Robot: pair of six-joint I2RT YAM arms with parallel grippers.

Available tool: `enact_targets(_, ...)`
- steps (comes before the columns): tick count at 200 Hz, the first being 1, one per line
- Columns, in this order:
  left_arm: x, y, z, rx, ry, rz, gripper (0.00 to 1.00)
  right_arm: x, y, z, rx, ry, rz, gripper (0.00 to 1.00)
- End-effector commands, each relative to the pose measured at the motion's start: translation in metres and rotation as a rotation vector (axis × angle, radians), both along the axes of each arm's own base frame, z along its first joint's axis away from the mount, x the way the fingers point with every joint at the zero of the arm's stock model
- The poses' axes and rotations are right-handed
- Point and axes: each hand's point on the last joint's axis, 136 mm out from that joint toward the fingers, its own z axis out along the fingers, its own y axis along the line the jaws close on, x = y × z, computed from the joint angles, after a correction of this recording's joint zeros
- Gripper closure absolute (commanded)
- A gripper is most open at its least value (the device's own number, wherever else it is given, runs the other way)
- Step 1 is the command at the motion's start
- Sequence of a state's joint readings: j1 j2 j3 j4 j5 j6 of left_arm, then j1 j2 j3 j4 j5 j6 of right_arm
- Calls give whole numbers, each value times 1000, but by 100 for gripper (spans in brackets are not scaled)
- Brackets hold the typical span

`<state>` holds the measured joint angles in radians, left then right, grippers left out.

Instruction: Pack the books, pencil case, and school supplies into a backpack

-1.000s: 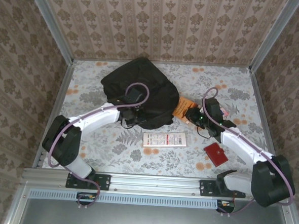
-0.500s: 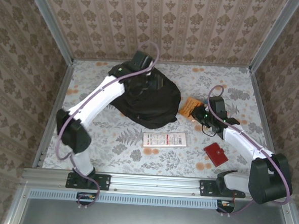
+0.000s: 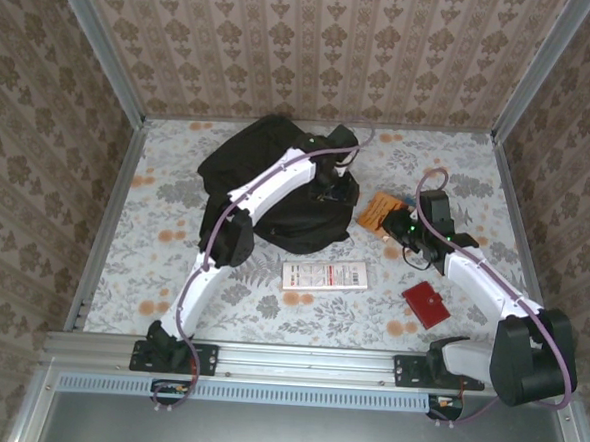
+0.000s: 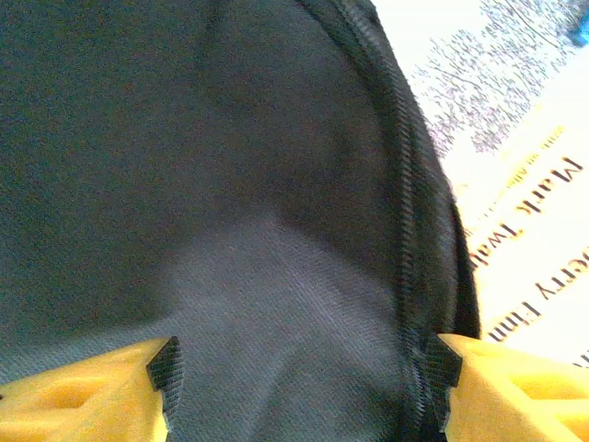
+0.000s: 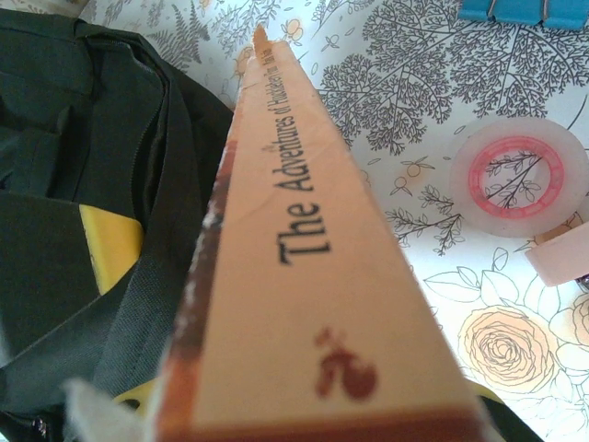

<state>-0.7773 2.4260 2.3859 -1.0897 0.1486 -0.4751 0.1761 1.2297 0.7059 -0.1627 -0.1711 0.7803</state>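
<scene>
The black backpack [image 3: 262,179] lies at the back middle of the table. My left gripper [image 3: 334,189] hangs over its right edge, jaws wide apart. In the left wrist view the yellow fingers [image 4: 92,396] straddle the black fabric [image 4: 230,184] and its zip [image 4: 405,239], gripping nothing. The orange book [image 3: 380,210] sits just right of the backpack, raised on edge, with my right gripper [image 3: 403,231] shut on it. Its spine [image 5: 304,230] runs toward the backpack [image 5: 83,120] in the right wrist view. The book's printed cover [image 4: 529,258] also shows beside the zip.
A white printed booklet [image 3: 324,275] lies in front of the backpack and a flat red item [image 3: 428,304] at front right. A tape roll [image 5: 520,175], a blue item [image 5: 515,9] and a pink block [image 5: 557,262] lie on the floral table right of the book.
My left arm has swung from the backpack's far side to its right edge and its jaws have opened. The right gripper has carried the book slightly to the right.
</scene>
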Motion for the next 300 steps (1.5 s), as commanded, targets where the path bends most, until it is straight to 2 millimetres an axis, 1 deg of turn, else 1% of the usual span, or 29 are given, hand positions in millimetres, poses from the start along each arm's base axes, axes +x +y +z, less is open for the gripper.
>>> enact_targets(1, 1, -1, 19, -28, -12, 1, 27, 2, 5, 11, 31, -49, 29, 100)
enact_targets(23, 3, -2, 12, -20, -9, 13, 28, 1, 6, 7, 42, -47, 26, 100)
enact_targets(58, 14, -2, 7, -50, -5, 49, 31, -1, 9, 4, 64, -41, 34, 100)
enact_targets(82, 19, -6, 5, -80, 8, 58, 31, -3, 9, 1, 63, -39, 34, 100)
enact_targets(114, 18, -16, 2, -114, 28, 53, 31, -3, 9, -1, 63, -34, 33, 100)
enact_targets(159, 17, -17, -11, -98, 44, 53, 31, -3, 9, -3, 67, -31, 31, 100)
enact_targets(183, 16, -20, -17, -93, 50, 46, 34, -3, 10, -5, 74, -24, 30, 100)
enact_targets(202, 16, -19, -20, -86, 52, 47, 43, -3, 11, -6, 79, -21, 30, 100)
enact_targets(219, 18, -17, -21, -81, 51, 47, 56, -3, 10, -6, 81, -23, 29, 100)
enact_targets(247, 19, -16, -21, -95, 64, 52, 83, -3, 11, -5, 83, -26, 28, 100)
enact_targets(263, 22, -16, -14, -124, 70, 58, 100, -3, 10, -3, 84, -28, 26, 100)
enact_targets(278, 27, -12, -2, -153, 65, 66, 100, -4, 9, 0, 76, -33, 27, 100)
enact_targets(300, 37, -2, 28, -195, 27, 76, 100, -5, 4, 11, 48, -56, 14, 100)
